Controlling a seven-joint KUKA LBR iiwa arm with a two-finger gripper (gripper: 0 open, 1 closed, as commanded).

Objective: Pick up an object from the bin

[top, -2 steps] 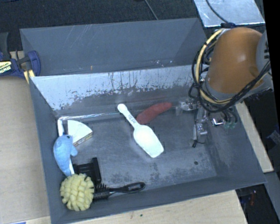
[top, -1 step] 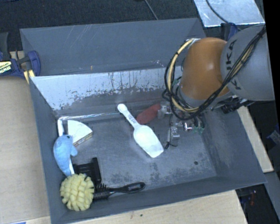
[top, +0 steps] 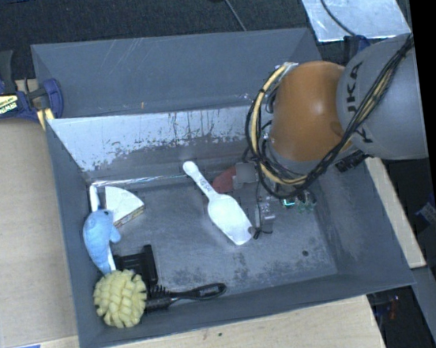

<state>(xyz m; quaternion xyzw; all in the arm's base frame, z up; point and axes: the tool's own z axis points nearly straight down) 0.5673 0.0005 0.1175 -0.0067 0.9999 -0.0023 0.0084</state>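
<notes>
A white plastic scoop (top: 224,208) lies in the middle of the bin, its handle pointing to the back left and its bowl to the front right. My gripper (top: 266,214) is low in the bin, right beside the right edge of the scoop's bowl; most of it is hidden under the arm's orange cover. A small reddish-brown thing (top: 224,182) lies just behind the scoop, to the left of the gripper.
Along the bin's left side lie a white wedge-shaped piece (top: 123,205), a blue plush toy (top: 99,237), a yellow knobbly ball (top: 120,299) and a black brush (top: 174,295). The arm and its cables cover the bin's right back part.
</notes>
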